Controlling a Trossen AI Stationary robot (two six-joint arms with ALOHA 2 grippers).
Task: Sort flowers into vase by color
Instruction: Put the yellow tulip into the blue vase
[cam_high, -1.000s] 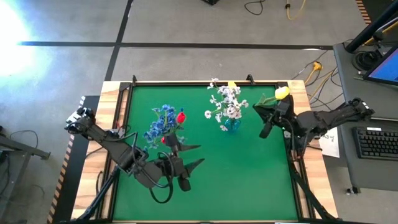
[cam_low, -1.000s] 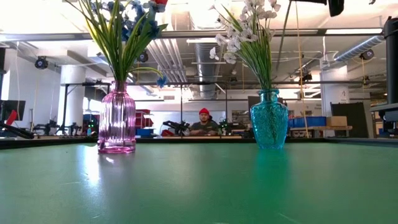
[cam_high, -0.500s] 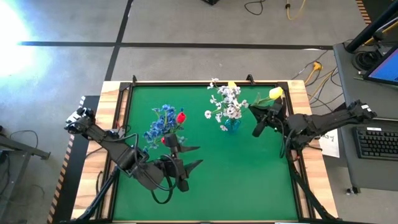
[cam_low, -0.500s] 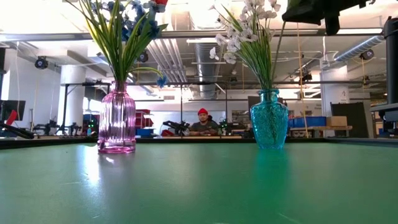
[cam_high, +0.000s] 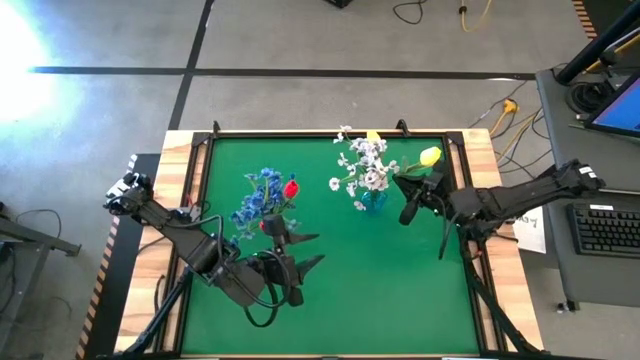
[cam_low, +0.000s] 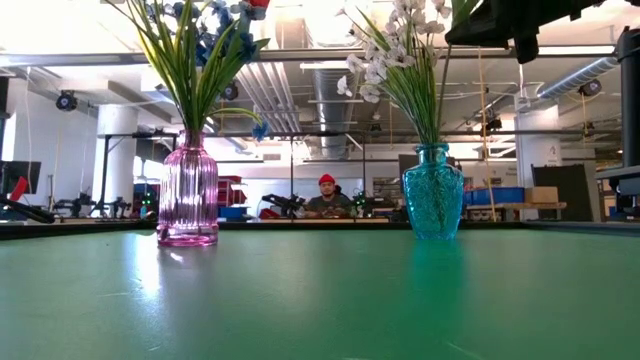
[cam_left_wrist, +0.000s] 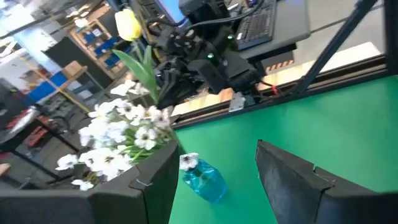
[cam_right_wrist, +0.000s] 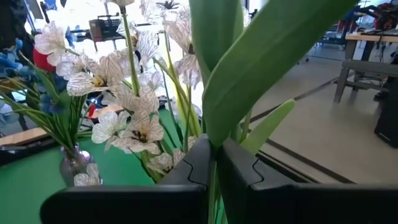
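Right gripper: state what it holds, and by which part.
The right gripper is shut on the yellow tulip, clamping its green stem below the leaves, beside the teal vase.

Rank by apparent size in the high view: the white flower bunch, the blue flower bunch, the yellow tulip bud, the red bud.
1. white flower bunch and blue flower bunch: look alike, no ranking between them.
2. yellow tulip bud.
3. red bud: slightly smaller, though the tulip rides higher, nearer the camera, so unsure.

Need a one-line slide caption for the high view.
Right gripper carries a yellow tulip toward the blue vase of white flowers; left gripper waits open.
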